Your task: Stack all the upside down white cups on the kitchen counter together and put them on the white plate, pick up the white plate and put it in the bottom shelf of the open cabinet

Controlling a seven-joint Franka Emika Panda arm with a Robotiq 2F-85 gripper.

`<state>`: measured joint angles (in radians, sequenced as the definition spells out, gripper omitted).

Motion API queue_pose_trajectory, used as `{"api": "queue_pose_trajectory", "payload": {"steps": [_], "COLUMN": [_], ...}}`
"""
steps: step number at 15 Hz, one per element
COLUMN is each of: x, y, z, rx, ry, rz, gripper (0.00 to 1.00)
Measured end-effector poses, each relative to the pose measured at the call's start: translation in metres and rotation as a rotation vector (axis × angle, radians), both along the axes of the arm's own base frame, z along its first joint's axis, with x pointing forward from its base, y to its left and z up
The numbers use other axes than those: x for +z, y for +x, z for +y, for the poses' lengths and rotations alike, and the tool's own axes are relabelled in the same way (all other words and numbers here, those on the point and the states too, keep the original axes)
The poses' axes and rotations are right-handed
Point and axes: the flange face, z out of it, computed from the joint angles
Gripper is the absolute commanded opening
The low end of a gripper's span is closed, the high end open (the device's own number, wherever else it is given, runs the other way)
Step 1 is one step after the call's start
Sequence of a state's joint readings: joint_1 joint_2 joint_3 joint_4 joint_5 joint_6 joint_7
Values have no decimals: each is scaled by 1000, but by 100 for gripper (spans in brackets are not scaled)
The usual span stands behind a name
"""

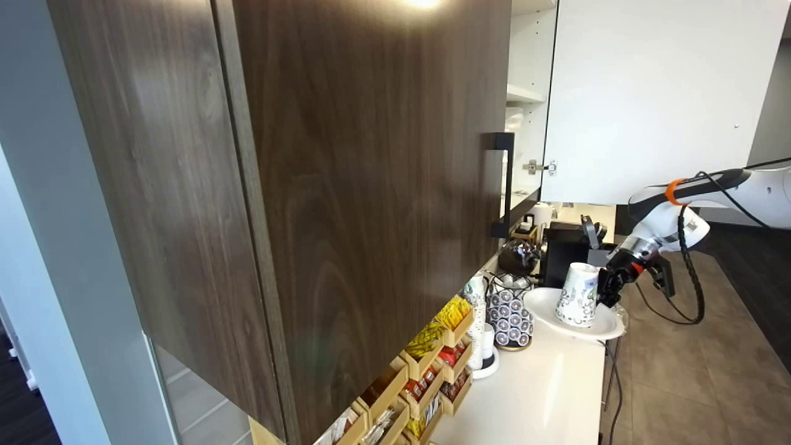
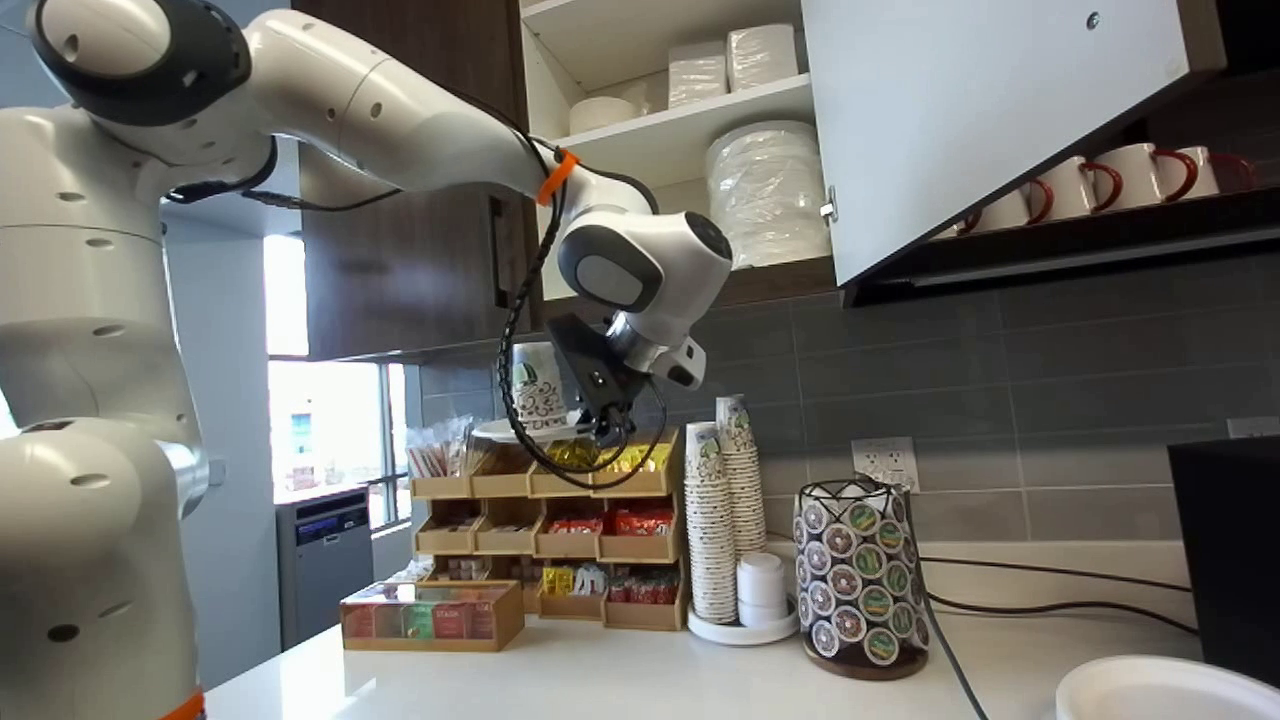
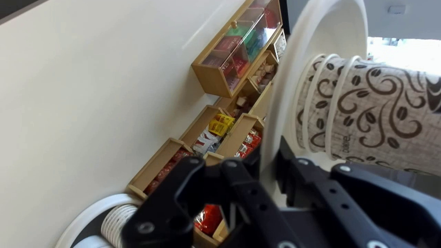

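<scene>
Nearest, in the wrist view, we see the claw (image 3: pixel 270 162) gripping the white plate (image 3: pixel 284 79), its rim pinched between the two sides. On the plate sit the white cups (image 3: pixel 382 113), printed with brown swirls and coffee beans, nested upside down in one stack. In an exterior view we find plate and cups held in the air, well above the surface of the counter (image 2: pixel 560 690). On that counter we pick out a rack of coffee pods (image 2: pixel 862 580), then a clear-lidded box (image 2: pixel 512 615), then two tall cup stacks (image 2: pixel 712 530) on a round tray (image 2: pixel 737 635). Just beside the tray, we see tiered wooden bins (image 2: pixel 505 541). Farther up and back is the open cabinet (image 2: pixel 540 80), where a plastic-wrapped white stack (image 2: pixel 768 195) stands on the bottom shelf (image 2: pixel 800 277).
</scene>
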<state>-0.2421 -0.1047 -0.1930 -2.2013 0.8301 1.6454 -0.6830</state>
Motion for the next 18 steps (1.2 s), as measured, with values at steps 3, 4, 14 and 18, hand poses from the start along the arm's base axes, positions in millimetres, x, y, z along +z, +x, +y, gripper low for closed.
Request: {"api": "queue_pose_trajectory", "payload": {"steps": [3, 4, 14, 18], "x": [33, 44, 71, 87], "y": [0, 0, -1, 2], "z": [-3, -3, -4, -10], "rx": [-30, -35, -48, -54], "ry": [-6, -3, 5, -18], "rz": [-10, -8, 5, -25], "gripper": [6, 7, 6, 6]}}
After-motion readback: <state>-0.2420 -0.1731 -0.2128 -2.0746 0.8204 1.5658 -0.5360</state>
